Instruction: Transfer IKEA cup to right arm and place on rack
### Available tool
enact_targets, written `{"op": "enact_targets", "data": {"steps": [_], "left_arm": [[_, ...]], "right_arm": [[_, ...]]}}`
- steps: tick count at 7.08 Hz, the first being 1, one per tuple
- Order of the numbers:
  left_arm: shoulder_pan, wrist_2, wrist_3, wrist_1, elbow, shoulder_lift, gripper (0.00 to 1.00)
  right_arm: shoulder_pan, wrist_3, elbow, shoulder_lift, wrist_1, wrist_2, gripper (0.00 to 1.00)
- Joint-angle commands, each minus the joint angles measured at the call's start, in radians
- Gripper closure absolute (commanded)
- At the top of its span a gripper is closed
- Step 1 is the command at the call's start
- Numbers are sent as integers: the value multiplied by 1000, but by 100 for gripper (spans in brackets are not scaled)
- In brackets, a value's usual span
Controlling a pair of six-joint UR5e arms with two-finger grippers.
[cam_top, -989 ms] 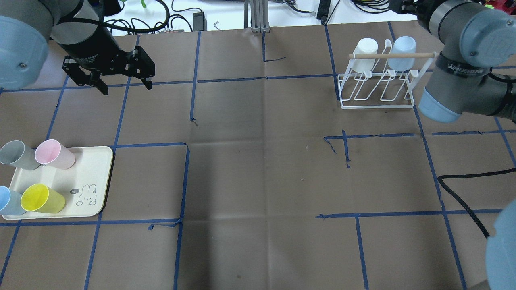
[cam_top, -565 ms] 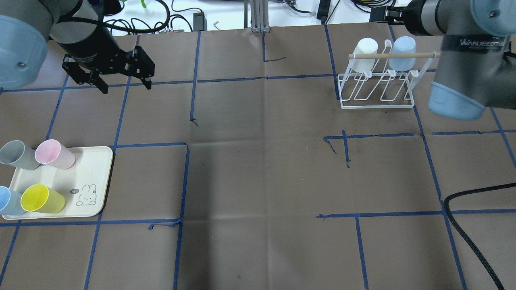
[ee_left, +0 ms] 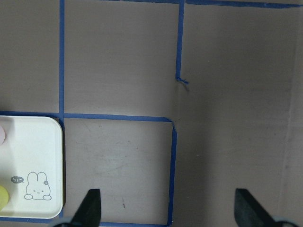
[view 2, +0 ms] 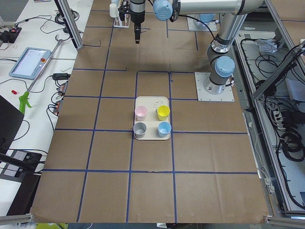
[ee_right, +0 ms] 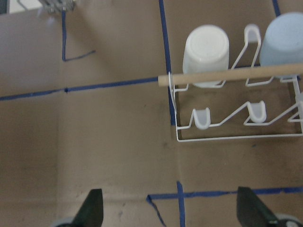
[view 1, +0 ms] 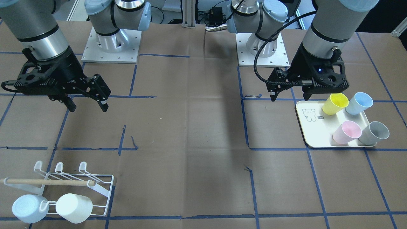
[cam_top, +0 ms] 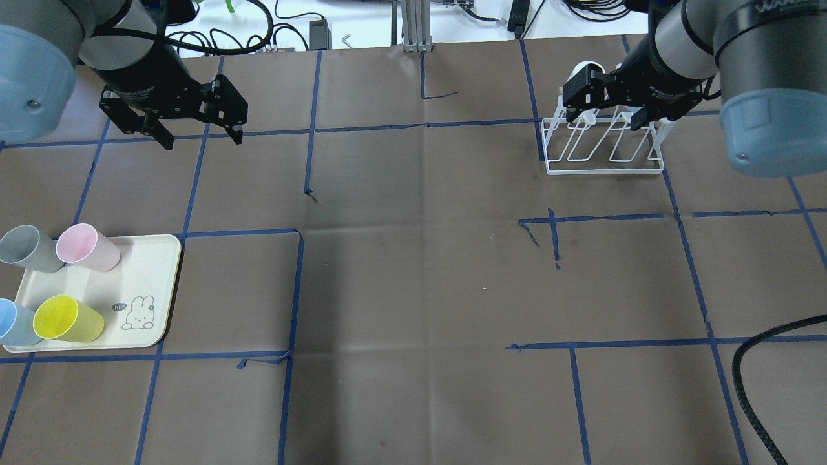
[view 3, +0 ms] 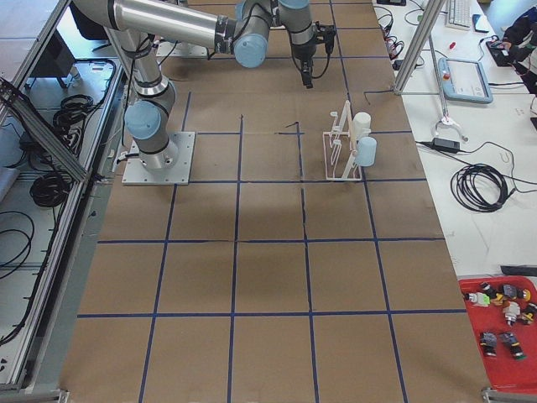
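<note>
cups for the hand-over stand on the cream tray: a yellow cup, a pink cup, a grey cup and a pale blue cup, all four upright with mouths up and none gripped. the left gripper hangs raised beside the tray rather than over any cup, its jaws spread wide and empty; how high it sits is hard to judge from these angles.

well apart from the tray, at the far end of the table, the white wire rack already carries a white cup and a second pale blue cup upturned on one row of prongs, behind the wooden dowel. the other row is bare. the right gripper hovers close to the rack, likewise far from the tray, jaws wide with nothing between them.

this reads as the gap between cycles, with a fresh pick-up about to start. the next move likely calls for the left gripper to shift over one tray cup, come down with a finger either side of its wall, close and lift. the right arm would need to leave the rack and meet it partway toward the tray.
</note>
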Motion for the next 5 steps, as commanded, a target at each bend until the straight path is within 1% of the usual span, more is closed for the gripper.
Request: {"op": "enact_targets", "data": {"steps": [1, 2, 3, 5], "left_arm": [[-2, -3, -1, 1, 0, 0, 1], [0, -5, -1, 0, 0, 0, 1], [-2, -5, -1, 0, -2, 0, 1], [0, -5, -1, 0, -2, 0, 1]], "right_arm": [[140, 104, -27, -45, 137, -153, 0], [201, 112, -39, -66, 198, -149, 0], [197, 122, -50, -83, 250, -144, 0], [154, 122, -65, -83, 279, -83, 0]]}}
